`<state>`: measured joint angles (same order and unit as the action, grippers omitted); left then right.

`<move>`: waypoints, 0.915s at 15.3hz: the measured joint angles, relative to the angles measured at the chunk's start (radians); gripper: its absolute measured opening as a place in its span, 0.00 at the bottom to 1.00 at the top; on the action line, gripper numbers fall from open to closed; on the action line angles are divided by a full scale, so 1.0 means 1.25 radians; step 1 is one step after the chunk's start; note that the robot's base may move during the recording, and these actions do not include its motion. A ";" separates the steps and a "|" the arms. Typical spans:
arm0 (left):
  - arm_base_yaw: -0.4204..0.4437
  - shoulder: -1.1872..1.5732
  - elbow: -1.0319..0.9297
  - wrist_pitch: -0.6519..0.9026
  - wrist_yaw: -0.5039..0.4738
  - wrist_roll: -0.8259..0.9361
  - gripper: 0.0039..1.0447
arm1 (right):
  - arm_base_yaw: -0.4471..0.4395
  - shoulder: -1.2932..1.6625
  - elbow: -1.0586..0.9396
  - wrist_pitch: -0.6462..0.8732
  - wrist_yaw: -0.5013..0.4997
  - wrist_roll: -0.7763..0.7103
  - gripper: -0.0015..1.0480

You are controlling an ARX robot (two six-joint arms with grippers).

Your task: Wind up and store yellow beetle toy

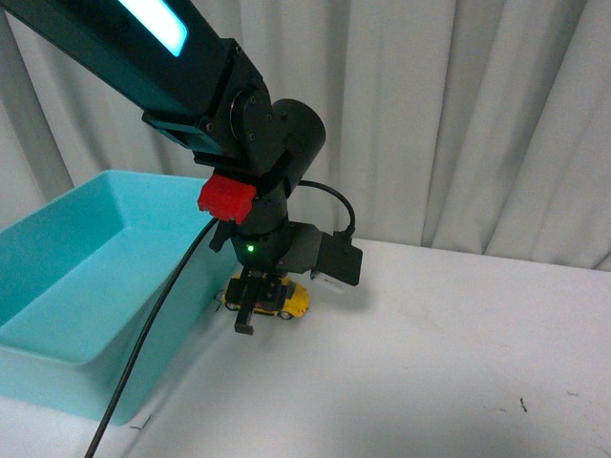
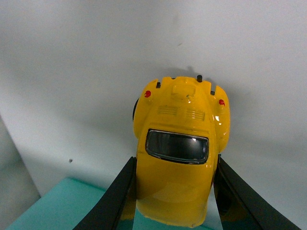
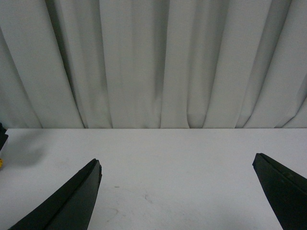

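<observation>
- Left gripper jaws pinch the yellow beetle toy at its flanks; toy sits on the white table, just beside the teal bin.
- Risk: the glossy rounded body could slip free during wind-up or lift.
- Right gripper is spread wide and empty.

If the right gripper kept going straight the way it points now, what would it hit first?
Probably the white curtain. The right gripper points low across the table, and nothing stands in its line; depth is unclear.
</observation>
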<state>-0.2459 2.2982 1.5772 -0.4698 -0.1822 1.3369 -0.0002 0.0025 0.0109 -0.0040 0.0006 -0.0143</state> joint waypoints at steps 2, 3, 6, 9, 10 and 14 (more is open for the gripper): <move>-0.025 -0.020 -0.003 -0.022 0.053 0.013 0.38 | 0.000 0.000 0.000 0.000 0.000 0.000 0.94; -0.034 -0.034 -0.003 -0.034 0.075 -0.001 0.38 | 0.000 0.000 0.000 0.000 0.000 0.000 0.94; -0.028 -0.213 -0.002 -0.046 0.292 -0.187 0.38 | 0.000 0.000 0.000 0.000 0.000 0.000 0.94; 0.102 -0.363 -0.009 0.084 0.463 -0.430 0.38 | 0.000 0.000 0.000 0.000 0.000 0.000 0.94; 0.149 -0.386 -0.020 0.114 0.467 -0.486 0.38 | 0.000 0.000 0.000 0.000 0.000 0.000 0.94; 0.334 -0.375 -0.115 0.166 0.371 -0.703 0.38 | 0.000 0.000 0.000 0.000 0.000 0.000 0.94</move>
<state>0.1719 1.8294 1.4338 -0.2619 0.2813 0.4576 -0.0002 0.0025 0.0109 -0.0040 0.0002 -0.0147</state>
